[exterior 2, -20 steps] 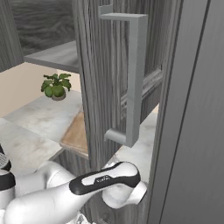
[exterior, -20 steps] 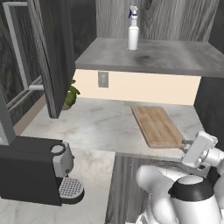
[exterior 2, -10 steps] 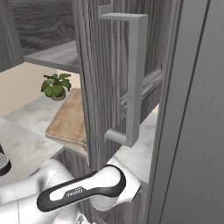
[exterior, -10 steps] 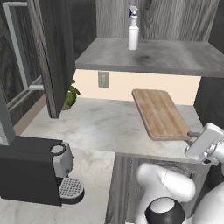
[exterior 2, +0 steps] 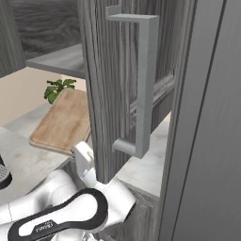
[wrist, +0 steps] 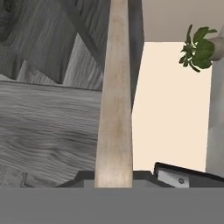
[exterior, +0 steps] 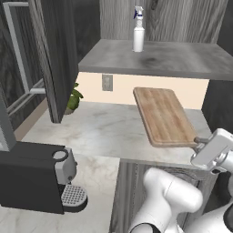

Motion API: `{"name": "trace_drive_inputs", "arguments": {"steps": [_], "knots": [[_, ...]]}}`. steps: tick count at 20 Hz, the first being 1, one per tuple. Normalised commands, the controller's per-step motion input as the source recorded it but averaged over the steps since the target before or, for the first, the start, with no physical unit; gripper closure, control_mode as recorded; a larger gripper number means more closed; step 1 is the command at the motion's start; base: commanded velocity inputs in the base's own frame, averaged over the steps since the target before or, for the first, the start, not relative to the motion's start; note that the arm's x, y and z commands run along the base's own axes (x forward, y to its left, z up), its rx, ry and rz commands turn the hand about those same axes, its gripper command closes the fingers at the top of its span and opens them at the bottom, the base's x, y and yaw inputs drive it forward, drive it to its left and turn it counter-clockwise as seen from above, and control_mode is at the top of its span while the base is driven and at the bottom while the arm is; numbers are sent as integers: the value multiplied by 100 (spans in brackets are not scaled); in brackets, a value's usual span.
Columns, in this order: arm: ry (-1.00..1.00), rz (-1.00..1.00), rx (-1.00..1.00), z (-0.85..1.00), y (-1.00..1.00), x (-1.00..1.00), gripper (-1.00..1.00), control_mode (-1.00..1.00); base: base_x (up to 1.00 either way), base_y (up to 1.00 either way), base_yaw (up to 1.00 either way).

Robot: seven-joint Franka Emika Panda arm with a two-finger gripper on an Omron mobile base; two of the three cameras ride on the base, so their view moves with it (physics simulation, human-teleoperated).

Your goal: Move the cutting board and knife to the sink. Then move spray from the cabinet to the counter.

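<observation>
Wooden cutting board point(exterior: 164, 116), clamped at its near edge by the closed gripper point(exterior: 199, 142), extends far ahead above the surface point(exterior: 95, 132) and could slip out.

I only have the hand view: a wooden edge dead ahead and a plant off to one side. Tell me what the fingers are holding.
Observer: The fingers are shut on the near edge of the cutting board, which is held clear of the counter.
Operator: Give me the spray's position.
Observer: The spray stands upright on the cabinet shelf, above and left of the board.
Operator: Name anything on the counter to the arm's left.
Observer: A black coffee machine sits at the counter's near left.
</observation>
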Motion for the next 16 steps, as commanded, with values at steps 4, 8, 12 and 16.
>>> {"name": "trace_drive_inputs", "arguments": {"steps": [4, 8, 12, 16], "knots": [[-1, -5, 0, 39, 22, -34, 100, -100, 0, 0, 0], [0, -5, 0, 15, 17, -53, 100, -100, 0, 0, 0], [0, -5, 0, 6, 6, -53, 100, -100, 0, 0, 0], [0, -1, 0, 7, 0, -16, 100, 100, -65, 0, -2]]}}
